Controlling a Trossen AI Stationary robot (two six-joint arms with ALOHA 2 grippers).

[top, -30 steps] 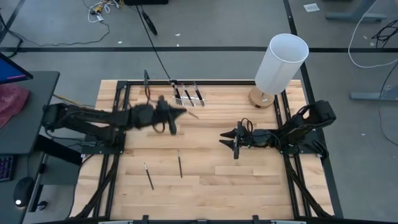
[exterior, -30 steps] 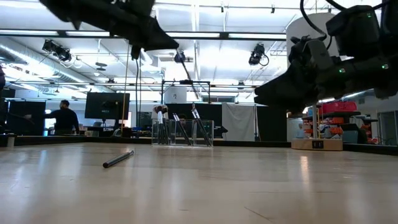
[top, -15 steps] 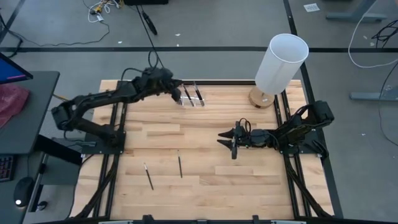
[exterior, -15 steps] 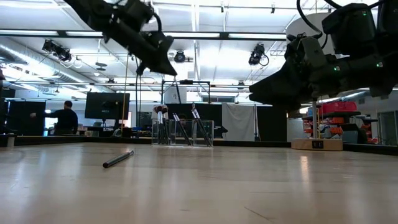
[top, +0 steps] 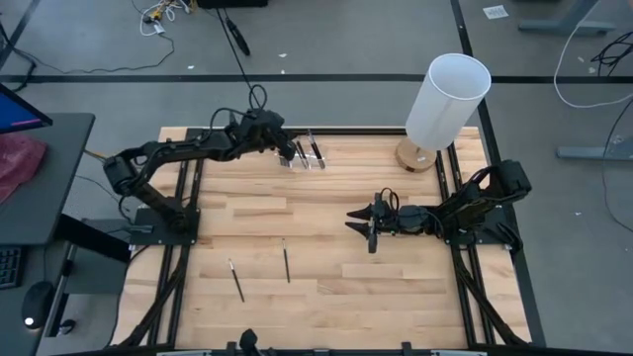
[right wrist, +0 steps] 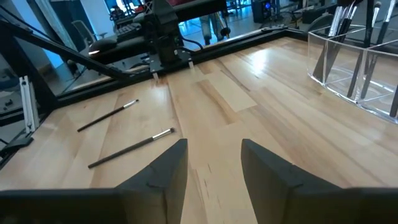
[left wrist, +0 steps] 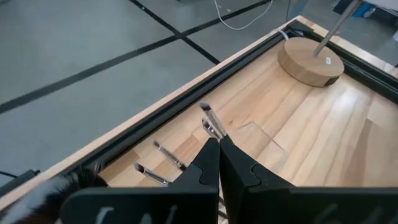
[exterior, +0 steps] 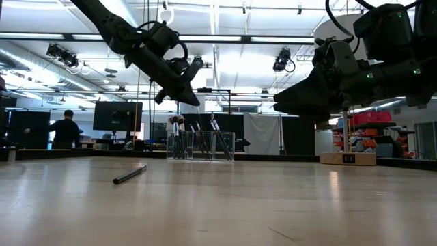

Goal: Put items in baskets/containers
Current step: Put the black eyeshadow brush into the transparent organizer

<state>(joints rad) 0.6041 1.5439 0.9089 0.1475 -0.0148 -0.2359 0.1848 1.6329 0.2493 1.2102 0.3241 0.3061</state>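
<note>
The left gripper (top: 289,150), pinched shut around a brush (left wrist: 212,122), hovers directly over the clear organiser box (top: 302,153) at the table's far edge. The right gripper (top: 358,223) waits mid-table, open and empty. Two brushes (top: 286,261) lie near the front edge (long axes front-to-back), on the table's left half.

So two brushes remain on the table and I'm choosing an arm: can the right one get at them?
Probably yes. The right gripper hangs open, holding nothing, and bare table lies between it and both loose brushes.
</note>
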